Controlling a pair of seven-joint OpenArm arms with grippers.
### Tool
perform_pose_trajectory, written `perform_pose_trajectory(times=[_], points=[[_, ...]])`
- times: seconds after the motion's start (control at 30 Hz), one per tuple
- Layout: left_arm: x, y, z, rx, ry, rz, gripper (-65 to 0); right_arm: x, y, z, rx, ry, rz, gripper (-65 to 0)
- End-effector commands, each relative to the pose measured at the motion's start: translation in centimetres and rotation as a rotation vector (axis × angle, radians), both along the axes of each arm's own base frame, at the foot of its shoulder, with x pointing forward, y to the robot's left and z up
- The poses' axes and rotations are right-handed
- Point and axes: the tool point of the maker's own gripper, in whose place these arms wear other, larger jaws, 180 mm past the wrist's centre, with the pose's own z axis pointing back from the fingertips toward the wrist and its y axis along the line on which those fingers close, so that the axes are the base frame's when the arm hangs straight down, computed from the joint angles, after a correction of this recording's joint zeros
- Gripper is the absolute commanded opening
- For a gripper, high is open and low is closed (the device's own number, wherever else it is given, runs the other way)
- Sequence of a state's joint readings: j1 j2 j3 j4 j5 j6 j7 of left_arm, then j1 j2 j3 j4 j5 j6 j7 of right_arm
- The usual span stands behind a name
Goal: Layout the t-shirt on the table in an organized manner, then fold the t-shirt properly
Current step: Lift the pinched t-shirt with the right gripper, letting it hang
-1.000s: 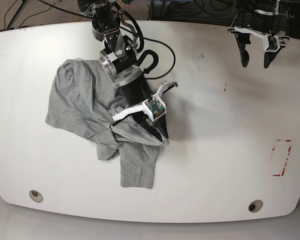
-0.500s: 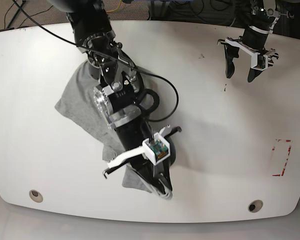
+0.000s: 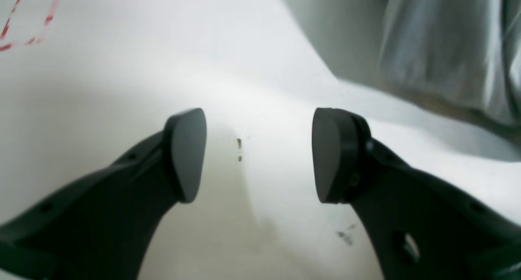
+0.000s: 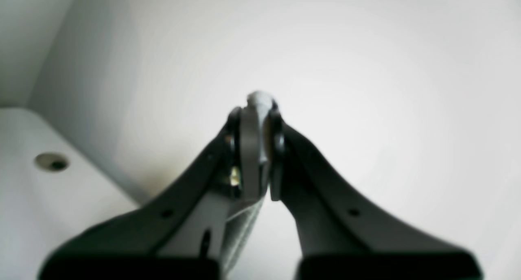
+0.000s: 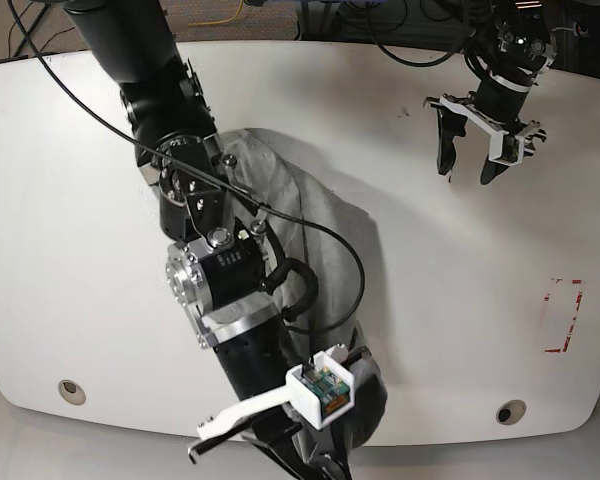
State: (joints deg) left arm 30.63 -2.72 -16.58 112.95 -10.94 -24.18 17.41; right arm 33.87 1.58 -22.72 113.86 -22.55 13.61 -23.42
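Beyond the far edge I saw brown carpet (image 5: 40, 25) crossed by black cables (image 5: 25, 30) and one yellow cable (image 5: 225, 15); the light there was dim.

The right gripper (image 4: 257, 149) has dragged the t-shirt (image 5: 325, 225) from the tabletop's (image 5: 480, 300) left part to its front edge (stretched long now); the left gripper (image 5: 470, 155) has drifted inward.

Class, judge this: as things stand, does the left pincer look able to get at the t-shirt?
Probably yes: the left pincer hangs open over bare table, nothing between it and the t-shirt.
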Motion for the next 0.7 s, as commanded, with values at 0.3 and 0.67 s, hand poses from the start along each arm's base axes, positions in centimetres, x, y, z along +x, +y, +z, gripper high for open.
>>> perform_pose_trajectory(times=[0.3, 0.67], points=[[1.7, -2.7, 0.2, -0.055, -0.037, -0.067, -26.2, -1.4, -0.2, 8.4, 0.010, -0.204, -0.008, -65.0], [2.9, -5.0, -1.1, -0.101, -0.018, -0.116, -26.2, -3.4, 0.1, 14.2, 0.021, -0.352, 0.002, -65.0]])
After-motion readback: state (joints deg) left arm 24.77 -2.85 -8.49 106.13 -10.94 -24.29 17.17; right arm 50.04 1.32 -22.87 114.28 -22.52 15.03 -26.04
